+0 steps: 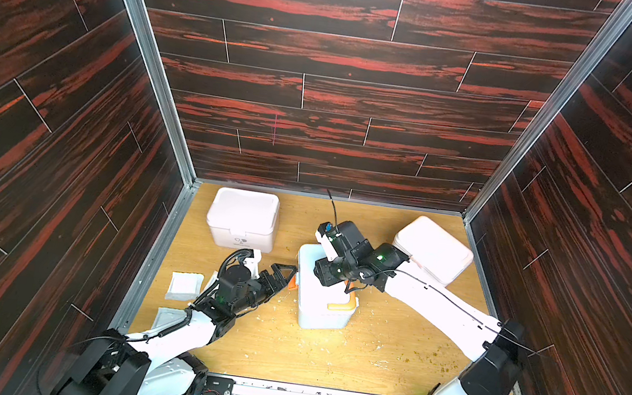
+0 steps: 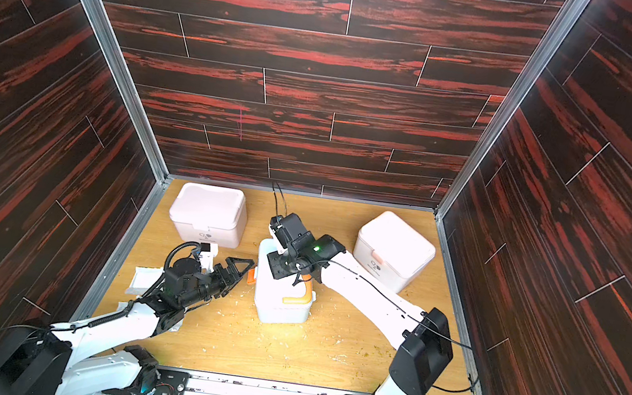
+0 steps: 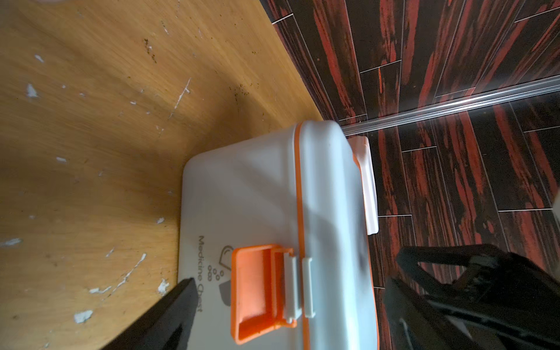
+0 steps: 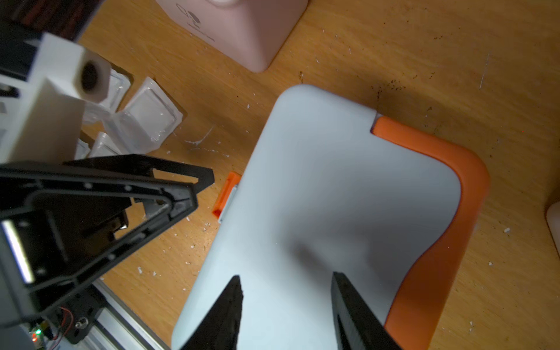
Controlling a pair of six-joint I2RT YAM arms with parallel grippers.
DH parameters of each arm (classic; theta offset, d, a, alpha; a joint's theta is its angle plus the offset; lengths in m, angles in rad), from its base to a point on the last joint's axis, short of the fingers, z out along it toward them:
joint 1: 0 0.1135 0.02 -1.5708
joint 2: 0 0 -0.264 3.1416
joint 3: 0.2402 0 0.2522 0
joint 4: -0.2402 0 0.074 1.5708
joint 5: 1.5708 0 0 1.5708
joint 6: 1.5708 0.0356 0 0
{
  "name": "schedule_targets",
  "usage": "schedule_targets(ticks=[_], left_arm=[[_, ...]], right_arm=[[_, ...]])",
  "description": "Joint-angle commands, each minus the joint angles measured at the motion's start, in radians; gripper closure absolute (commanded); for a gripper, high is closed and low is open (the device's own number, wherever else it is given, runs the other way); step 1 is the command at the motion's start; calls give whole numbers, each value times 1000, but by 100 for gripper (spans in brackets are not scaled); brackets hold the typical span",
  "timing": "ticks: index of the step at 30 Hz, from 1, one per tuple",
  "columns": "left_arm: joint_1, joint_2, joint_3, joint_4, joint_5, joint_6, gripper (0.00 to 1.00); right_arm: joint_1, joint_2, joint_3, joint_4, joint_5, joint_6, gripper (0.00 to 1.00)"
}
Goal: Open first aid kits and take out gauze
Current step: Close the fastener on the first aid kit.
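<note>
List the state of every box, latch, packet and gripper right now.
Blue-white box: upright, lid down.
Orange latch: flipped outward.
Orange handle: folded flat.
Left pink box: lid shut.
Right pink box: lid shut.
Gauze packets: out on the table.
Left gripper: open, by the latch.
Right gripper: jaws apart over the blue-white lid, holding nothing.

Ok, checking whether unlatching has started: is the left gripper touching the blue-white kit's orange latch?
Apart. The right wrist view shows bare table between the open left gripper and the orange latch.
</note>
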Motion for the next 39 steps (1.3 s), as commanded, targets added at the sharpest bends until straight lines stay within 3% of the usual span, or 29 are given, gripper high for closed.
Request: schedule_targets(ticks=[1, 9, 18, 23, 39], left_arm=[[6, 40, -15, 113, 28, -29, 0], [2, 157, 20, 170, 105, -30, 0], [-18, 352, 28, 511, 174, -157, 0], [-21, 395, 16, 658, 182, -215, 0], [-19, 209, -16, 480, 128, -156, 0]], right_arm=[[6, 62, -36, -71, 55, -7, 51], [7, 24, -134, -45, 52, 17, 54], [7, 13, -137, -26, 29, 16, 54], [8, 14, -138, -23, 18, 16, 55], [10, 20, -142, -9, 2, 14, 56]])
